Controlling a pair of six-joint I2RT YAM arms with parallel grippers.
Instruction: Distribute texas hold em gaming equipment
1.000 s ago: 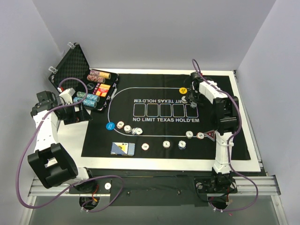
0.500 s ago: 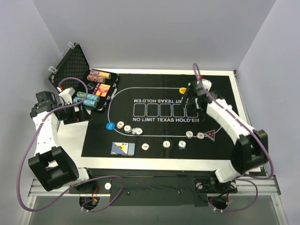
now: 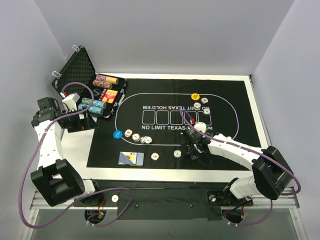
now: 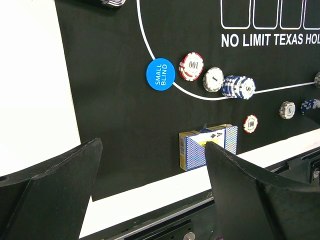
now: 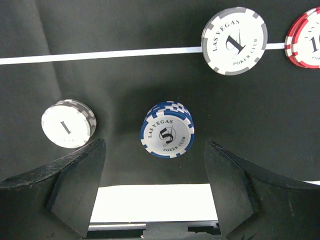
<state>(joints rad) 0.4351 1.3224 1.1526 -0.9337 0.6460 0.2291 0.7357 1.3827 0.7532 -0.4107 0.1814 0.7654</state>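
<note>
- Blue-rimmed speckled chip stack (image 5: 167, 136) on black felt mat (image 3: 235, 105), ungripped between spread fingers of right gripper (image 5: 153, 150).
- Left gripper (image 4: 152, 147) spread, empty.
- Laid out: blue round button (image 3: 117, 133), blue-backed card deck (image 3: 131, 158).
- Outstanding, seemingly: chip rolls (image 3: 94, 103) in black foam-lined case (image 3: 75, 62).

Top camera overlooks the whole mat (image 3: 165, 85); both wrist cameras view its near edge closely.

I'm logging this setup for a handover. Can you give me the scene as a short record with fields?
left gripper: open, empty, by the case
right gripper: open, empty, over the blue chip stack
white chip: beside that stack, not touching
card deck: on the mat, near its front edge
blue button: on the mat, beside a red chip
</note>
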